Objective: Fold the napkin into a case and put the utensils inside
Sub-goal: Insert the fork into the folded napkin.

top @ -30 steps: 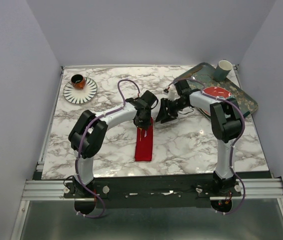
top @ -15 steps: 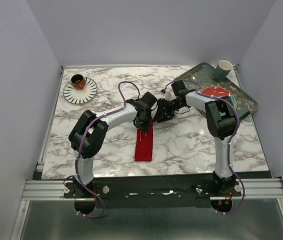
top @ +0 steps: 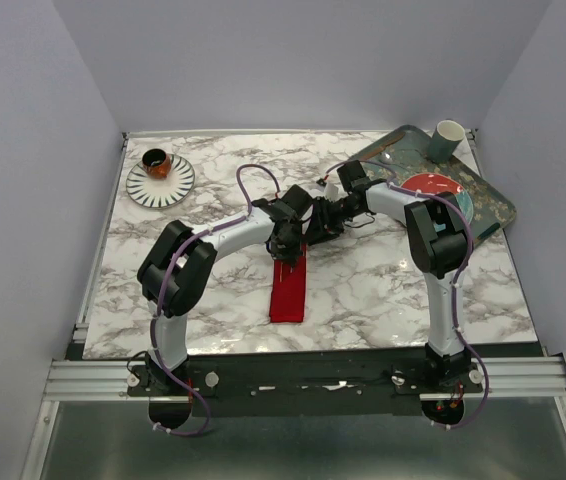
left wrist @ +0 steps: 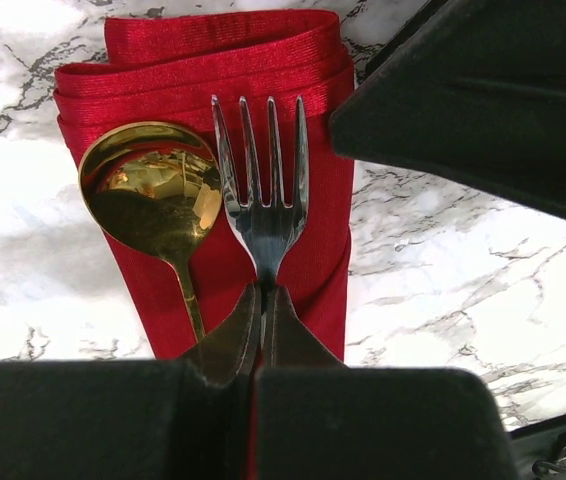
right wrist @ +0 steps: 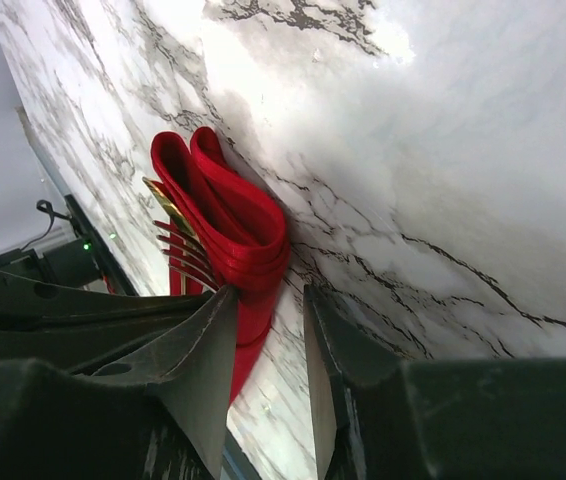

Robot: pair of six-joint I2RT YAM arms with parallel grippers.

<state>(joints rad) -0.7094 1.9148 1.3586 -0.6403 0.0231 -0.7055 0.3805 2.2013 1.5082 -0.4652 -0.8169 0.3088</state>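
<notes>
The red napkin (top: 289, 288) lies as a narrow folded strip in the middle of the table. In the left wrist view its far end (left wrist: 203, 60) is rolled over, and the gold spoon (left wrist: 153, 190) and silver fork (left wrist: 261, 195) lie side by side on it. My left gripper (left wrist: 261, 300) is shut on the fork's neck; it also shows in the top view (top: 288, 238). My right gripper (right wrist: 268, 300) is open, close beside the napkin's far end (right wrist: 231, 215), with one finger (right wrist: 203, 350) against the cloth. The fork tines (right wrist: 185, 258) show beside that finger. In the top view the right gripper (top: 319, 226) is close to the left one.
A striped plate (top: 173, 183) with a brown cup (top: 156, 161) stands at the back left. A green tray (top: 488, 200) at the back right holds a red patterned plate (top: 435, 186) and a pale cup (top: 448, 140).
My right gripper has moved left, closing in on the napkin's far end and the left gripper. The left gripper and the napkin have stayed in place.
</notes>
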